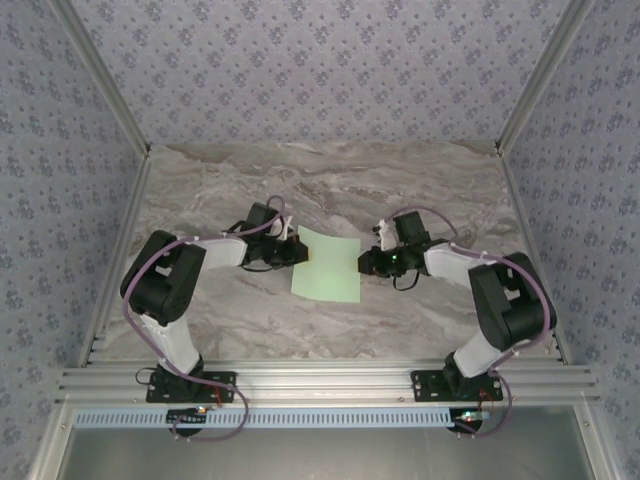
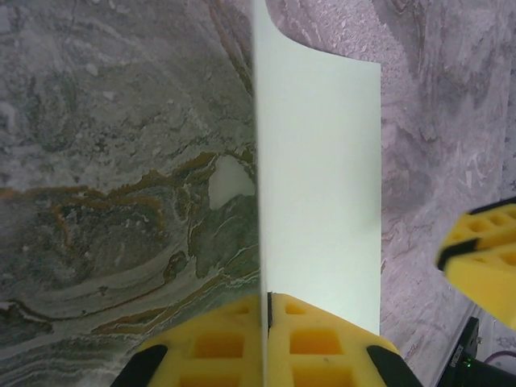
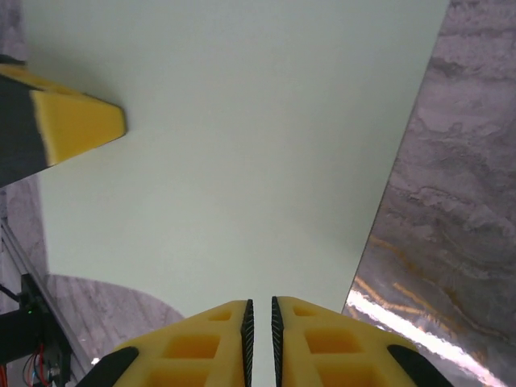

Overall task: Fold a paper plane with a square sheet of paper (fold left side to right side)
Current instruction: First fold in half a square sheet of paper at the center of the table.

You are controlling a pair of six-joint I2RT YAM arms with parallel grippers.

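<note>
Evidently the left arm's jaws are clamped on the left edge of the square sheet of paper (image 1: 328, 265), which rises nearly edge-on from them in the left wrist view. That grip suits carrying this side across to the right. Between the arms, the sheet sits over the middle of the counter (image 1: 330, 180), bowed and partly lifted off it. On the right, the right arm's jaws are drawn almost together at the sheet's right edge, apparently pinching it, probably to anchor that side while the fold swings over.

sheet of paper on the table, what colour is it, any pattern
The sheet of paper is pale mint green, plain and unmarked; it shows best in the right wrist view.
</note>
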